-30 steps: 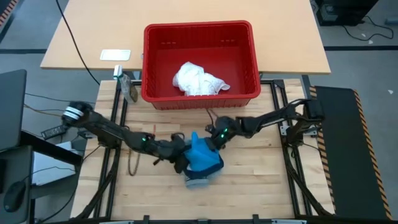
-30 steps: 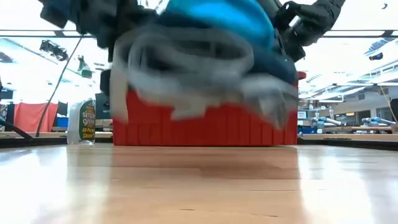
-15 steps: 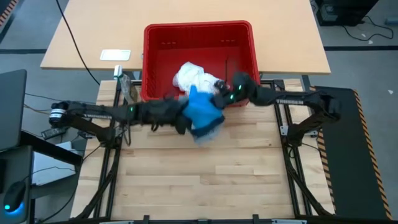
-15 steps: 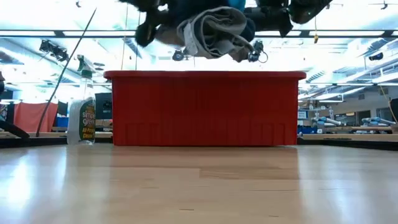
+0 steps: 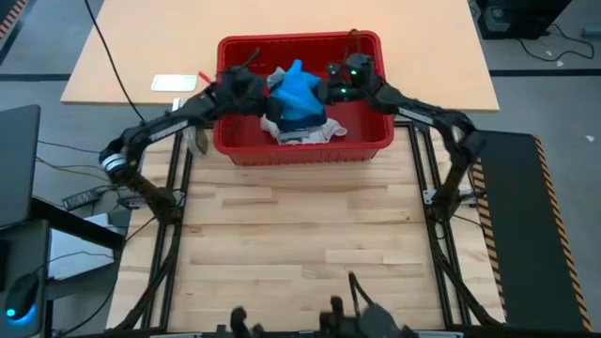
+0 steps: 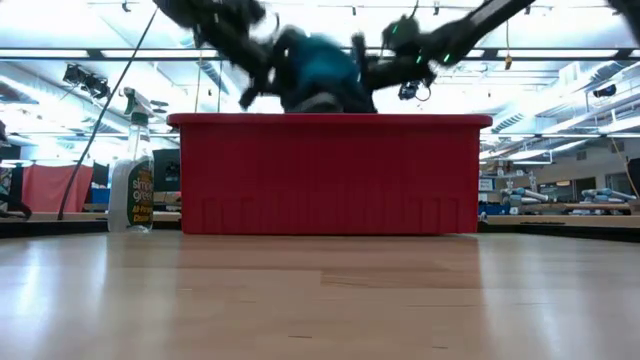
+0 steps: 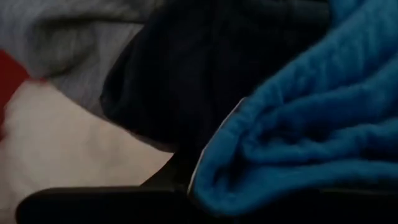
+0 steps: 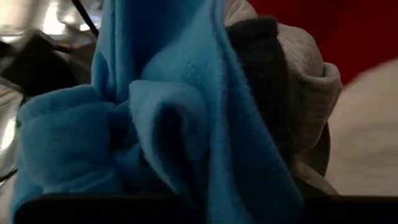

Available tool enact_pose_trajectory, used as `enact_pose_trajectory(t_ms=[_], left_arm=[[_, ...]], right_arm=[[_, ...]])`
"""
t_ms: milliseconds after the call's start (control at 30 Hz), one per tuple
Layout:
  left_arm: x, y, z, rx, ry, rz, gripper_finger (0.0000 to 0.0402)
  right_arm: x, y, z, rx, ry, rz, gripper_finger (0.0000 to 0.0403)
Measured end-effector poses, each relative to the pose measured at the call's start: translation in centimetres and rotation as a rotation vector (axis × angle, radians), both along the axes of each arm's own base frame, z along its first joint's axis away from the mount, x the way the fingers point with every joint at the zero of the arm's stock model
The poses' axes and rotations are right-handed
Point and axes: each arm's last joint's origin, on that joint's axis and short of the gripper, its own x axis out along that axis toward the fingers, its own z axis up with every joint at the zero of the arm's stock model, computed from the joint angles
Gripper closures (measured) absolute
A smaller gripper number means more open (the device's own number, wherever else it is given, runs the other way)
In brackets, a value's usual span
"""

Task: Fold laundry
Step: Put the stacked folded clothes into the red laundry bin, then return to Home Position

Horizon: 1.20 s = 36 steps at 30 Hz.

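Over the red plastic basket (image 5: 376, 141), the left gripper (image 5: 255, 92) and the right gripper (image 5: 333, 86) hold a bundle of laundry from either side. The bundle's bright blue garment (image 5: 299, 94) lies on top, with a navy garment (image 7: 205, 68) and a grey T-shirt (image 8: 305, 87) folded under it; its long axis runs between the grippers, from the basket's near rim toward its far rim. A point of blue cloth sticks toward the basket's far rim. Each gripper is pinching the bundle's edge, as the wrist views show cloth filling the space by the fingers. Below it, the white cloth (image 5: 331, 131) lies on the basket floor. In the low view the bundle sits just above the near rim.

The wooden tabletop (image 5: 300, 244) in front of the basket is open. A spray bottle (image 6: 132, 190) stands left of the basket, and a bright workshop shows behind.
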Motion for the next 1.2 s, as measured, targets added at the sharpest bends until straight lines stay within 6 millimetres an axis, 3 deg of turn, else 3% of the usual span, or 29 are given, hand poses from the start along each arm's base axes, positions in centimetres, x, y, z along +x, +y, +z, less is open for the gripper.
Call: enact_pose_trajectory(t_ms=[200,367,500,633,833,933,1033,1200], left_arm=[[-0.5,5.2,-5.8,-0.130,0.147,0.002,0.0331],[-1.1,7.7,-9.5,-0.183,0.258,0.015,0.0300],[-1.8,9.2,-11.0,-0.179,0.299,0.027,0.0255],[-2.8,9.4,-9.9,-0.184,0.256,0.039,0.0223],[-4.5,7.1,-3.6,0.032,0.157,-0.023,0.0208],[-5.4,4.6,0.1,0.191,0.104,-0.077,0.0209],[-5.7,1.3,3.2,0.350,0.069,-0.177,0.0209],[-4.8,-4.3,5.3,0.484,0.060,-0.380,0.0209]], right_arm=[[1.2,-4.0,-5.7,0.005,0.131,-0.057,0.0305],[0.3,-5.4,-10.1,0.014,0.364,-0.140,0.0207],[-0.8,-6.5,-11.4,0.027,0.437,-0.187,0.0129],[-1.8,-6.8,-9.6,-0.029,0.433,-0.264,0.0084],[-3.6,-5.7,-3.5,-0.320,0.423,-0.401,0.0083],[-4.7,-4.4,-0.3,-0.456,0.374,-0.369,0.0090],[-5.4,-2.3,2.7,-0.591,0.264,-0.190,0.0101],[-6.2,2.4,5.5,-0.717,0.178,0.098,0.0134]])
